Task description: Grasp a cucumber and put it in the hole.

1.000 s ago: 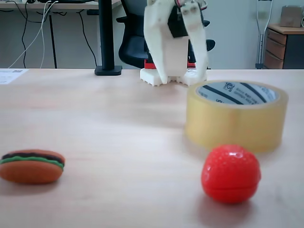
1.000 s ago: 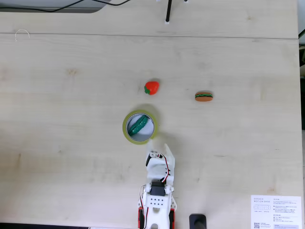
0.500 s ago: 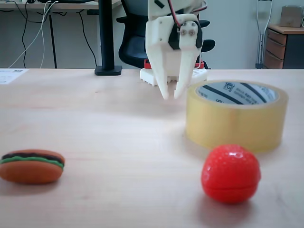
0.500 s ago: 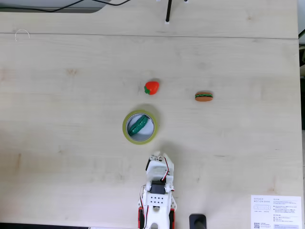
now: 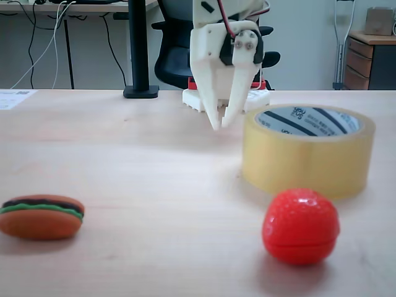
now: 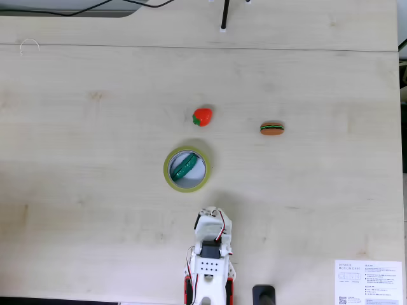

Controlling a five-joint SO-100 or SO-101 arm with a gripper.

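The dark-green cucumber (image 6: 186, 166) lies inside the hole (image 6: 196, 173) of the yellowish tape roll (image 6: 168, 173), seen from above in a fixed view. In the low fixed view the tape roll (image 5: 307, 158) stands at the right and the white printed core of its hole (image 5: 307, 121) shows. My white gripper (image 5: 219, 125) hangs just left of the roll, fingers pointing down, jaws shut, nothing between them. From above, my gripper (image 6: 213, 212) sits below the roll, clear of it.
A red ball-like toy (image 5: 301, 226) sits in front of the roll, and a toy hotdog with a green stripe (image 5: 41, 216) lies at the left. From above, the red toy (image 6: 202, 116) and hotdog (image 6: 272, 129) lie beyond the roll. A printed paper (image 6: 369, 283) lies at the lower right.
My gripper has closed from partly open to shut and drawn back from the tape roll toward the arm's base. The cucumber stays in the roll.
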